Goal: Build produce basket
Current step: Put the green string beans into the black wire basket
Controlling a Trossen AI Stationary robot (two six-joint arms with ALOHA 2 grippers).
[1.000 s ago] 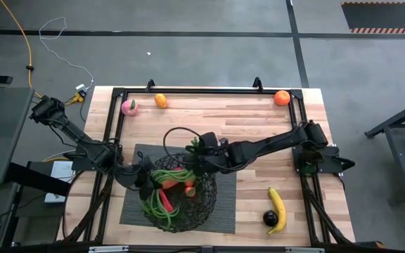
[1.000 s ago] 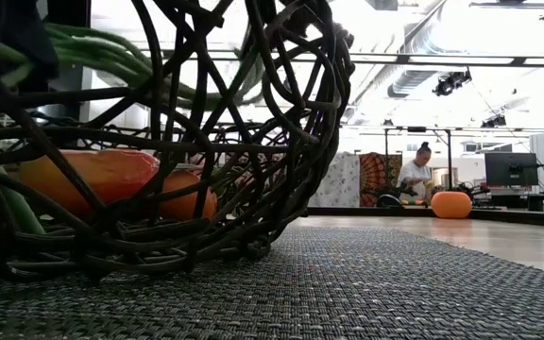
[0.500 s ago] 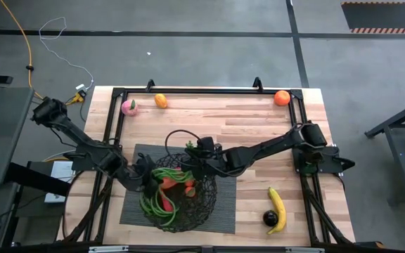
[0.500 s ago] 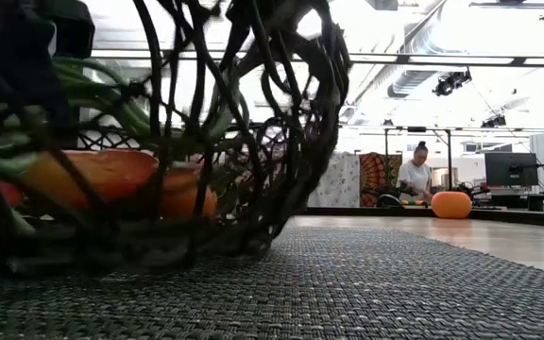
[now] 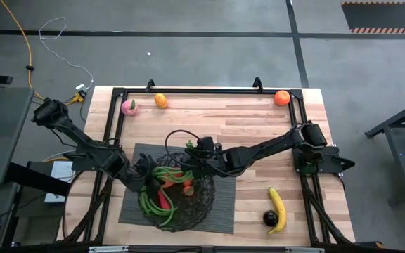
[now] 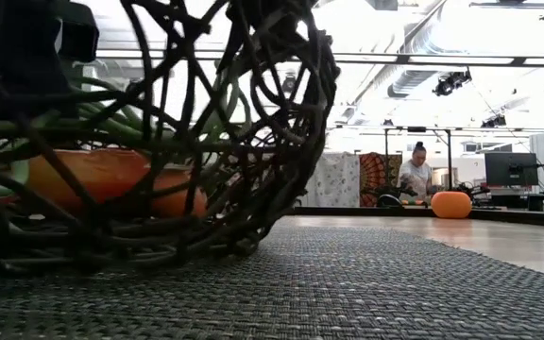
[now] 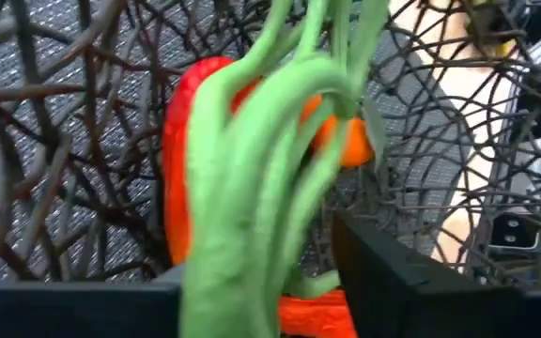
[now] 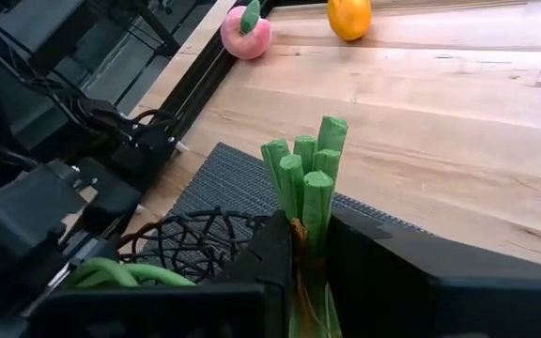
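Green beans [image 8: 305,178] clamped in right gripper [image 8: 310,249] | left gripper [image 5: 146,184] at basket [image 5: 201,200]: grip unclear

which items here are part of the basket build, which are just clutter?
Job: basket, green beans, red peppers, peach, oranges, banana, dark fruit.
Not job: mat, yellow cable, white cable.

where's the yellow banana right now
In the high view the yellow toy banana lies on the bare wooden table near its front right corner, touching the dark round fruit, well right of the black wire-mesh basket.
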